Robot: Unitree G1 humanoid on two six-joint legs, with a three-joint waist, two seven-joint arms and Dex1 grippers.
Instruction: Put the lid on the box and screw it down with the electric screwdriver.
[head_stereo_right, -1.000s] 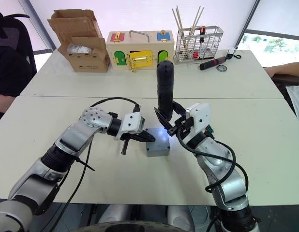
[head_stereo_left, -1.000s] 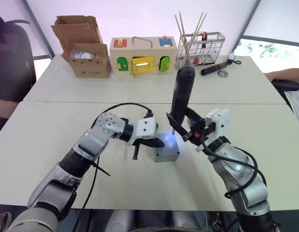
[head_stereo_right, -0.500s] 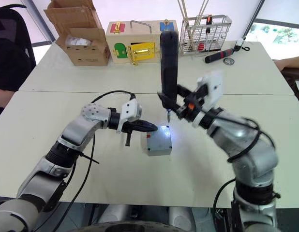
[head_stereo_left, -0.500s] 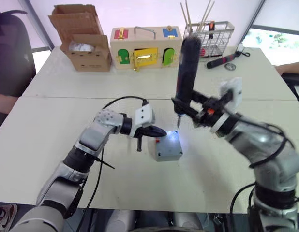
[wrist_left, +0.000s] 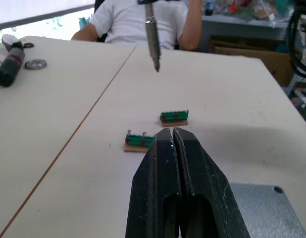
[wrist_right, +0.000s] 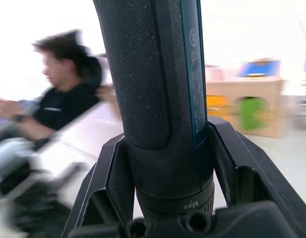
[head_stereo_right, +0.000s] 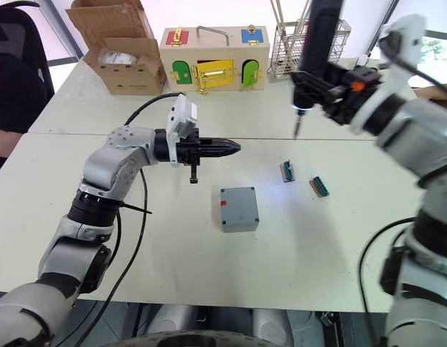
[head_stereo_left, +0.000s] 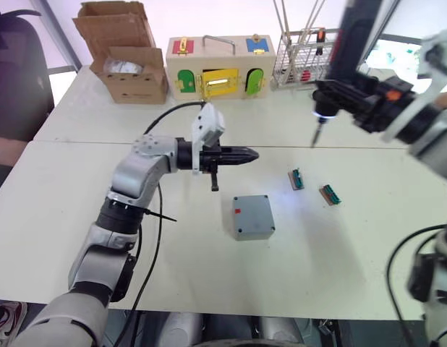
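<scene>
The grey box (head_stereo_left: 254,235) stands in the middle of the near table with a small red mark on its left side. The flat grey lid (head_stereo_left: 254,212) lies on top of it. My left gripper (head_stereo_left: 247,154) hovers shut and empty above the table, just behind and left of the box; the left wrist view shows its fingers (wrist_left: 160,163) pressed together over a lid corner (wrist_left: 264,208). High at the right, my right gripper (head_stereo_left: 345,90) is shut on the electric screwdriver (head_stereo_left: 354,32), which stands nearly upright. Its bit (head_stereo_right: 296,126) points down, well clear of the box.
Two small green terminal blocks (head_stereo_left: 296,179) (head_stereo_left: 329,194) lie right of the box. Along the far table stand a cardboard box (head_stereo_left: 126,61), a wooden box with coloured doors (head_stereo_left: 216,72) and a wire basket (head_stereo_left: 303,58). A black-and-red tool (wrist_left: 12,59) lies there. People sit at both sides.
My right arm has lifted the screwdriver up off the box and swung it back to the right. The left gripper has drawn up and back from the box.
</scene>
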